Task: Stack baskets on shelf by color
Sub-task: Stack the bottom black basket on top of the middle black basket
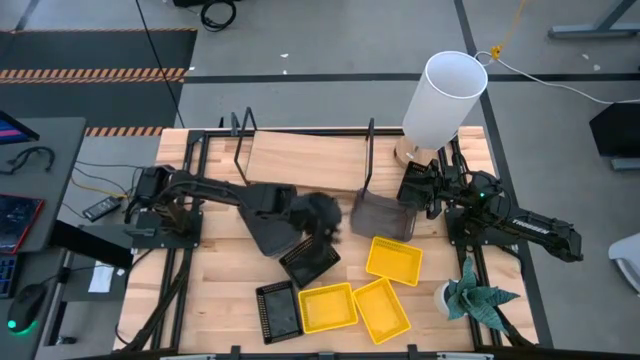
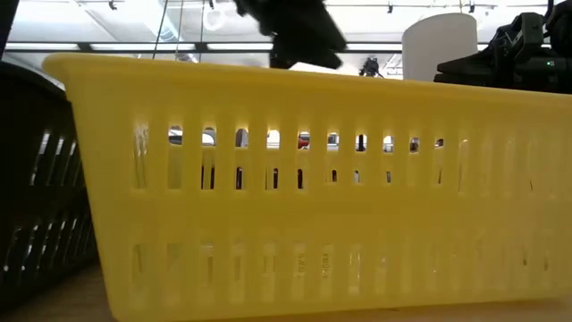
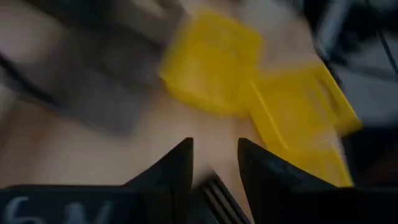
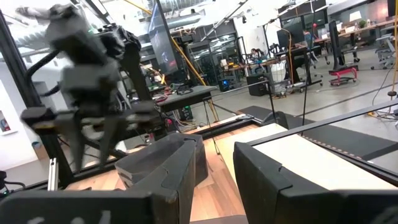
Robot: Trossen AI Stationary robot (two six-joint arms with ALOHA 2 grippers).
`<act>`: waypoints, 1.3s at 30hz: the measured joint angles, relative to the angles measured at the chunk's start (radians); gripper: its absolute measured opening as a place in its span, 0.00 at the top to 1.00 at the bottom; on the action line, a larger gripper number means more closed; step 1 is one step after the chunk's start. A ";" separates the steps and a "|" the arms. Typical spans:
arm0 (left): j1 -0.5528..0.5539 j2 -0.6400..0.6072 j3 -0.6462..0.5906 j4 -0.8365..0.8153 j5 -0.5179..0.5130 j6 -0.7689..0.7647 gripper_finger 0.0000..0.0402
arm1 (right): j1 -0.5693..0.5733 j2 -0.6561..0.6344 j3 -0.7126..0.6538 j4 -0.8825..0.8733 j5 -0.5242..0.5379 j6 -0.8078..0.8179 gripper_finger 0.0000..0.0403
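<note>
My left gripper [image 1: 322, 216] hovers over the table's middle, open, above a tilted black slatted basket [image 1: 308, 260]. Black slats [image 3: 214, 194] show low between its fingers. A second black basket [image 1: 278, 311] lies near the near edge. One grey basket [image 1: 266, 236] lies under the left arm and another [image 1: 383, 215] sits by the shelf's right wire frame. The three yellow baskets [image 1: 393, 258] [image 1: 327, 306] [image 1: 382, 308] rest flat on the table. The shelf [image 1: 305, 160] stands at the far edge. My right gripper [image 1: 412, 190] waits at the right, open, near the grey basket. My left gripper points down over the black basket, whose slats [image 3: 214, 194] show in the gap between its fingers [image 3: 171, 177]. The view is blurred, and I cannot tell whether a finger touches the basket.
A tall white cylinder [image 1: 445, 95] stands at the far right corner behind my right arm. A small potted plant [image 1: 472, 296] sits at the near right. In the low view a yellow basket [image 2: 295, 197] fills the foreground, with a black one [image 2: 36, 197] on its left.
</note>
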 joint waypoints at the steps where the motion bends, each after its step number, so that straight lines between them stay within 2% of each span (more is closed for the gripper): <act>1: -0.015 -0.002 0.000 -0.034 0.018 0.002 0.70 | 0.000 0.000 0.000 0.000 0.000 0.000 0.71; 4: -0.070 -0.004 0.000 -0.179 0.037 0.007 0.72 | 0.000 0.000 0.000 0.000 0.000 0.000 0.71; 9: -0.174 0.002 -0.001 -0.447 -0.011 -0.006 0.75 | 0.000 0.000 0.000 0.000 0.000 0.000 0.71; 15: -0.290 0.003 -0.001 -0.561 -0.012 -0.226 0.77 | 0.000 0.000 0.000 0.000 0.000 0.000 0.71; 19: -0.350 0.005 -0.001 -0.584 -0.091 -0.386 0.77 | 0.000 0.000 0.000 0.000 0.000 0.000 0.71; 23: -0.381 0.005 -0.014 -0.596 -0.159 -0.504 0.72 | 0.000 0.000 0.000 0.000 0.000 0.000 0.71; 26: -0.390 0.005 -0.043 -0.587 -0.161 -0.549 0.68 | 0.000 0.000 0.000 0.000 0.000 0.000 0.71; 32: -0.393 0.007 -0.138 -0.441 -0.117 -0.557 0.62 | 0.000 0.000 0.000 0.000 0.000 0.000 0.71; 39: -0.392 0.007 -0.222 -0.365 -0.096 -0.552 0.64 | 0.000 0.000 0.000 0.000 0.000 0.000 0.71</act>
